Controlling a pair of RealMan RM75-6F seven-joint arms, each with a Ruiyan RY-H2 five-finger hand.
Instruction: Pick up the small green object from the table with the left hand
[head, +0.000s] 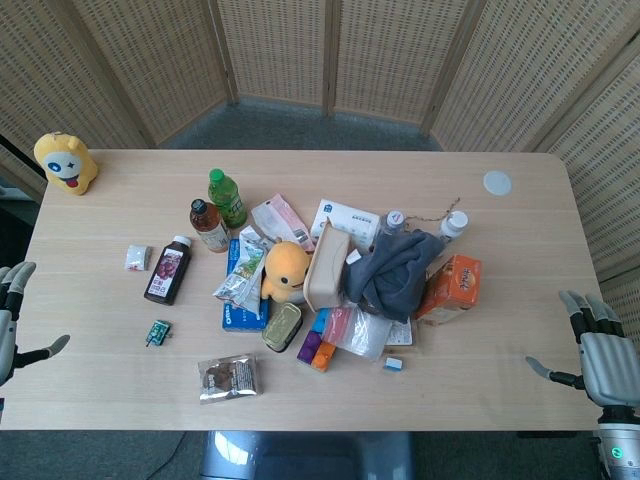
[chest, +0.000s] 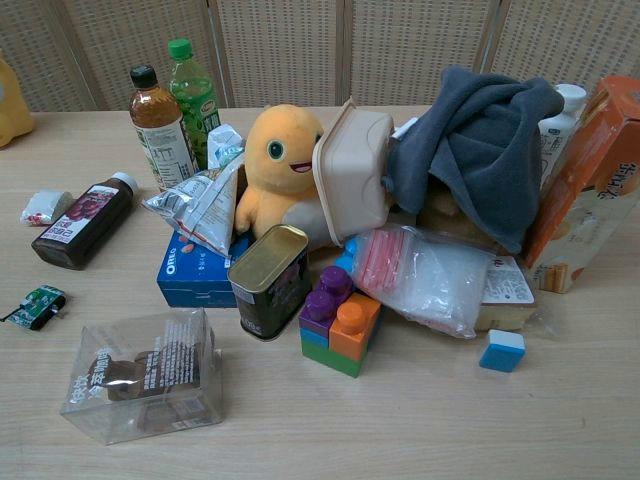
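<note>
The small green object (head: 157, 333) lies flat on the table, left of the pile and below the dark juice bottle (head: 168, 269); in the chest view the small green object (chest: 36, 306) sits near the left edge. My left hand (head: 14, 318) hovers at the table's left edge, fingers spread, holding nothing, well to the left of the green object. At the front right corner my right hand (head: 598, 346) is likewise open and empty. Neither hand shows in the chest view.
A cluttered pile fills the table's middle: orange plush duck (head: 284, 270), grey cloth (head: 395, 270), Oreo box (chest: 195, 280), tin can (chest: 266, 281), toy blocks (chest: 340, 322). A clear snack packet (head: 228, 377) lies right of and below the green object. A yellow plush (head: 65, 162) sits far left.
</note>
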